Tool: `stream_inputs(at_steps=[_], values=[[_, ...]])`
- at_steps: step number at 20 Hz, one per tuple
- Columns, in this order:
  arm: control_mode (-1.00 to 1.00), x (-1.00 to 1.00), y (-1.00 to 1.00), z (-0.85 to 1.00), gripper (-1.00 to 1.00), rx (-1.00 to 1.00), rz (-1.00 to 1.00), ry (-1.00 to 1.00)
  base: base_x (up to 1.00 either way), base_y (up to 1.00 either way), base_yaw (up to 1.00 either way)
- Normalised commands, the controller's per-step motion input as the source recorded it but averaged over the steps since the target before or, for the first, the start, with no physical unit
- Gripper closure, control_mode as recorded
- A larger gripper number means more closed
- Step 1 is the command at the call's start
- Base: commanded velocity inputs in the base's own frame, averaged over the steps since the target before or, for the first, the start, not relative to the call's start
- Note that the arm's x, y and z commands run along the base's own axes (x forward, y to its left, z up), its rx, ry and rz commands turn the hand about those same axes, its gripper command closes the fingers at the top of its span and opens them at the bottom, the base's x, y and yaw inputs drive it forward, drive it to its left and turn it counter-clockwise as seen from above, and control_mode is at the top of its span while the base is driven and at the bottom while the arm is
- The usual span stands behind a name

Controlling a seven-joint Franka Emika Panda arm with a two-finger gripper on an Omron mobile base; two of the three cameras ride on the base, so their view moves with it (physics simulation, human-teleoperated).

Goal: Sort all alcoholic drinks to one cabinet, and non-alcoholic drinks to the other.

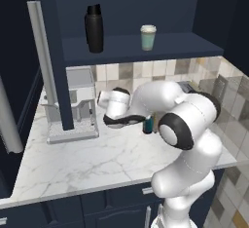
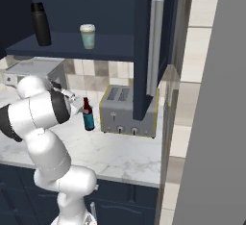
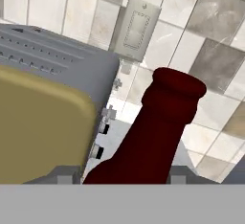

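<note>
On the marble surface [image 1: 73,163], in the left base view, the arm bends low and the dark red-brown bottle [image 1: 148,124] peeps out just behind its elbow, while the black flask [image 1: 94,28] and the pale cup [image 1: 148,37] stand on the wide cabinet shelf [image 1: 170,44] above. In the right base view the bottle [image 2: 88,115] stands upright beside the toaster [image 2: 127,111], the pincer [image 2: 77,105] at its shoulder. In the hand view the bottle's neck [image 3: 162,122] rises between the tips, so the pincer looks narrowed onto it. The step in hand is taking this alcoholic drink; next calls for a straight lift clear of the toaster, then up to the narrower cabinet.
</note>
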Motion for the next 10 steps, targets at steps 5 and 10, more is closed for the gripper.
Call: stream_inputs(at_steps=[5,10], values=[[-1.00,-0.38,-0.04,0.41,1.00,0.05,0.14,0.04,0.00,0.00,0.00],[-1.00,-0.50,-0.09,0.28,1.00,0.08,0.19,0.08,0.00,0.00,0.00]])
